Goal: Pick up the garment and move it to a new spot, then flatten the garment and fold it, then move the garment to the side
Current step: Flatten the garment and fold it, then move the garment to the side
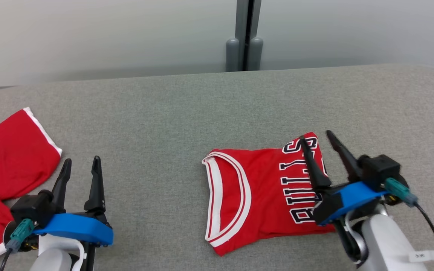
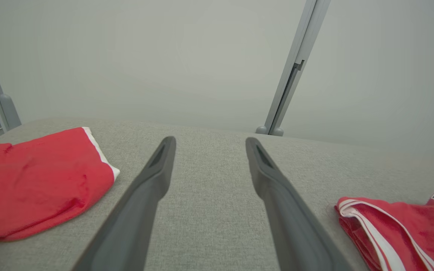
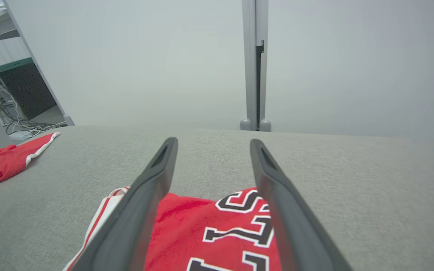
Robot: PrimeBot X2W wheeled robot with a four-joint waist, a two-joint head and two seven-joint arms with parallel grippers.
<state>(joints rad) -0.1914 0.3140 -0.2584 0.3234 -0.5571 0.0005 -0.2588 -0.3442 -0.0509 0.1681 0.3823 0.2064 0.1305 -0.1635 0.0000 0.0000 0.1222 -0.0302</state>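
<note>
Right gripper [image 1: 315, 136], fingers spread wide and empty, over the right end of the folded red lettered jersey [image 1: 254, 195], near the front edge of the grey fabric worktop [image 1: 202, 113].

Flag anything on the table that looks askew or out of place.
Nothing damaged. The folded jersey lies slightly skewed, its edges not squared, with the open right gripper over it. A second red garment lies rumpled at the left edge of the table.
</note>
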